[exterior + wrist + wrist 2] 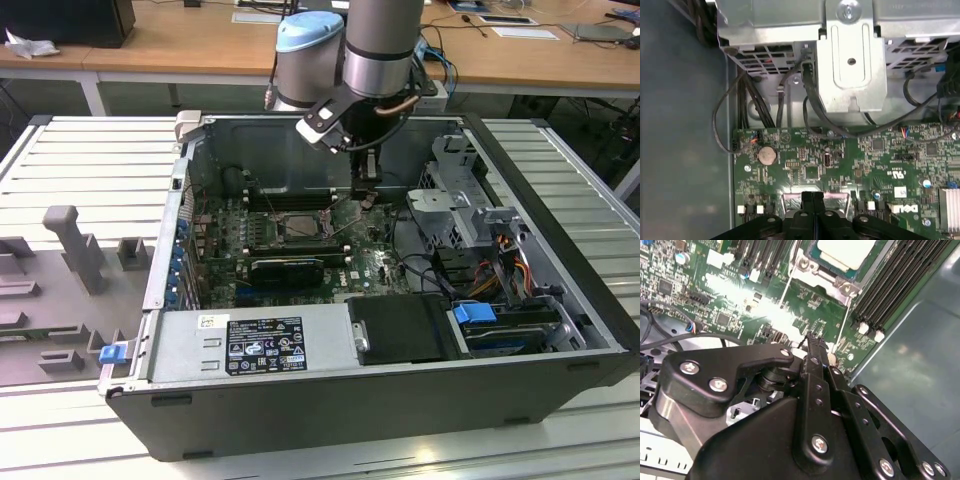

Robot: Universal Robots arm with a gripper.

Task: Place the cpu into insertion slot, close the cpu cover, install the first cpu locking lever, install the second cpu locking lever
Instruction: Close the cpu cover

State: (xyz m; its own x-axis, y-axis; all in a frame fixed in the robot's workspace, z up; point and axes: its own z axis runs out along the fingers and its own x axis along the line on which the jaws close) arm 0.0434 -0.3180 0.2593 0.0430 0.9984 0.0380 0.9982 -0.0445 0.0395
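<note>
Since the cpu (pixel 845 251) already lies flat in the insertion slot (pixel 300 226), the gripper (pixel 812 339) hangs just beside that slot, jaws pressed together with nothing visibly between them, their tip near a thin lever (pixel 844 320) running out from the slot, probably to push it

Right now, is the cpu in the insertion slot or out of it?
In. In the second wrist view the cpu lies flat within the insertion slot.

Cpu (pixel 846 251) in insertion slot (pixel 275 228), fingers (pixel 815 365) just beside
</note>
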